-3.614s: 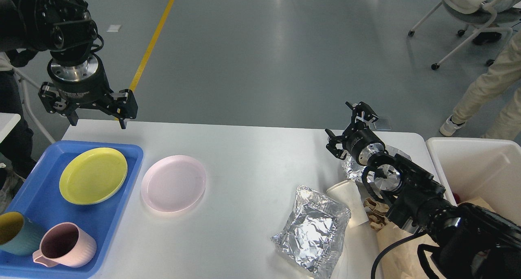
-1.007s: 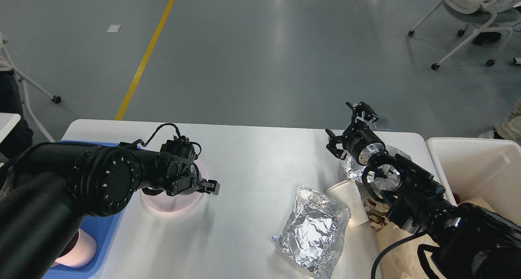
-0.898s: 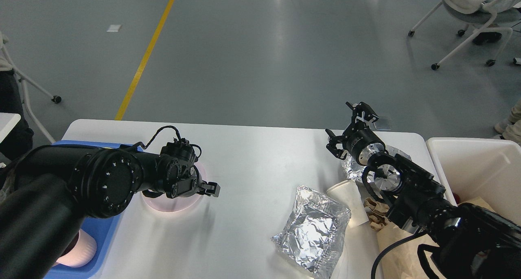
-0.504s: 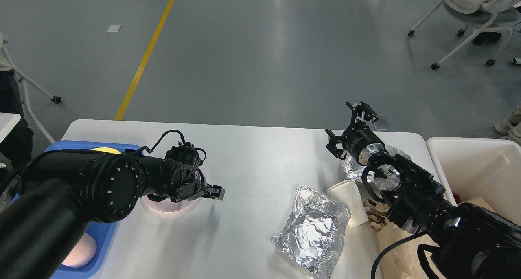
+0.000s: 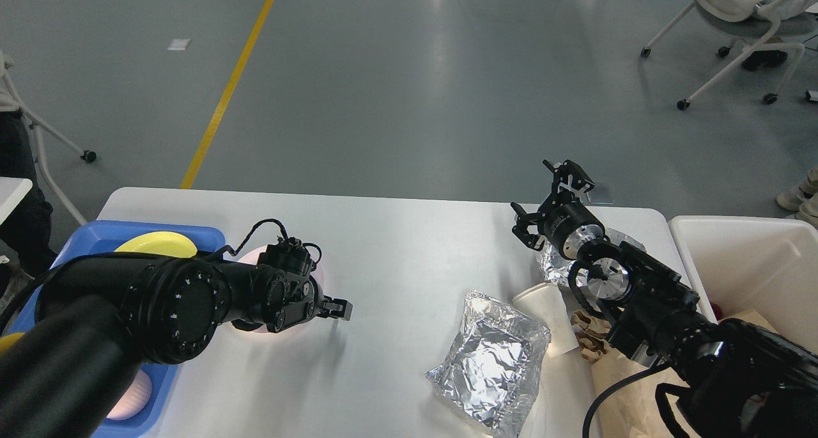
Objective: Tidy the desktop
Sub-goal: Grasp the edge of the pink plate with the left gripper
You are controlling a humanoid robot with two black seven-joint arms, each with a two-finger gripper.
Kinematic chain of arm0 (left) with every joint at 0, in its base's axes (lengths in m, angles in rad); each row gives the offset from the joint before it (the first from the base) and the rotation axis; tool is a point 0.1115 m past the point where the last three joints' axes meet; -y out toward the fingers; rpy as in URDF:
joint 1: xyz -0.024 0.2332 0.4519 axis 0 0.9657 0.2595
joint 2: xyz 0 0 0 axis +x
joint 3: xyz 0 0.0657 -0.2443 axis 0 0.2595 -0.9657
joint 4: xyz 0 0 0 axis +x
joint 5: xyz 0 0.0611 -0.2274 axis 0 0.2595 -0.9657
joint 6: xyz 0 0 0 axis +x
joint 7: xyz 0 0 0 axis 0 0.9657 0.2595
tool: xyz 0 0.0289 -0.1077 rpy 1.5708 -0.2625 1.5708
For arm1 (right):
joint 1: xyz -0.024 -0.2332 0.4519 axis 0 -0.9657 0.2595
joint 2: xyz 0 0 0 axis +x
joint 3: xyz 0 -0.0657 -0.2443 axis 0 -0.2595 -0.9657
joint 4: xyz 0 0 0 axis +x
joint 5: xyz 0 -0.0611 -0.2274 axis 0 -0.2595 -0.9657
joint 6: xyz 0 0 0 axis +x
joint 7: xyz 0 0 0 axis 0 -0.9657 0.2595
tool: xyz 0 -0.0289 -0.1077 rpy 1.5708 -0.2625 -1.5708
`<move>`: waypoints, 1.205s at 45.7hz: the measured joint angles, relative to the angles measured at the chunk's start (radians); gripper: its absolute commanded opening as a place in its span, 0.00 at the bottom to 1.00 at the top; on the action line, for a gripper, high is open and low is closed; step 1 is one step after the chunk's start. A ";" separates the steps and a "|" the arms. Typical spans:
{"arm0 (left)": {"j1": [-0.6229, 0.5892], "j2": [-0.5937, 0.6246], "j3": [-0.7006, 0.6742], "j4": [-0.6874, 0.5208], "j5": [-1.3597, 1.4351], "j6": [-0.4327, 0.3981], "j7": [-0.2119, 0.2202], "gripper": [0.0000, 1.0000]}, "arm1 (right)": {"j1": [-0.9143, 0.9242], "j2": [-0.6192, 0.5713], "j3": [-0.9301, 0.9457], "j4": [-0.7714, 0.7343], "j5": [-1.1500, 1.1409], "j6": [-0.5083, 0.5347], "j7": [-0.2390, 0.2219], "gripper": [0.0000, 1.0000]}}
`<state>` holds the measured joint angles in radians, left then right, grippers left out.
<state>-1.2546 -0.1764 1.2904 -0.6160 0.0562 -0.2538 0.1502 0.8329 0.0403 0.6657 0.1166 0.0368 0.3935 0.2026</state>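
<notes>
You have open desktop (image 5: 396, 246) mid-table; your left gripper (image 5: 337, 309) lies low over the pink plate (image 5: 281, 326), grip unclear; right gripper (image 5: 551, 192) spread, empty, at the far right edge.

You see the tabletop (image 5: 396, 246), a wide white slab with rounded corners and a faintly glossy, smooth face, lying flat; its middle is bare, while things sit toward both ends.

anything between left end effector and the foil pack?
Nothing: head view shows bare desktop between the left end effector and the foil pack.
</notes>
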 measured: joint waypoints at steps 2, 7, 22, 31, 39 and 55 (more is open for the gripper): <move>0.005 0.000 0.000 0.006 0.004 0.001 0.000 0.96 | 0.000 0.000 0.000 0.000 0.000 0.000 0.000 1.00; 0.011 0.001 -0.001 0.015 0.006 0.003 -0.005 0.96 | 0.000 0.000 0.000 0.000 0.000 0.000 0.000 1.00; 0.019 0.002 -0.011 0.024 0.010 0.000 -0.019 0.68 | 0.000 0.000 0.000 0.000 0.000 0.000 0.000 1.00; 0.022 0.002 -0.013 0.023 0.010 -0.010 -0.005 0.50 | 0.000 0.000 0.000 0.000 0.000 0.000 0.000 1.00; 0.023 0.001 -0.013 0.013 0.008 -0.017 0.000 0.25 | 0.000 0.000 0.000 0.000 0.000 0.000 0.000 1.00; 0.016 0.002 -0.046 0.012 0.006 -0.175 0.003 0.00 | 0.000 0.000 0.000 0.000 0.000 -0.001 0.000 1.00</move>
<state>-1.2390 -0.1747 1.2444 -0.6037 0.0622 -0.4292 0.1534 0.8329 0.0404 0.6658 0.1166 0.0369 0.3929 0.2030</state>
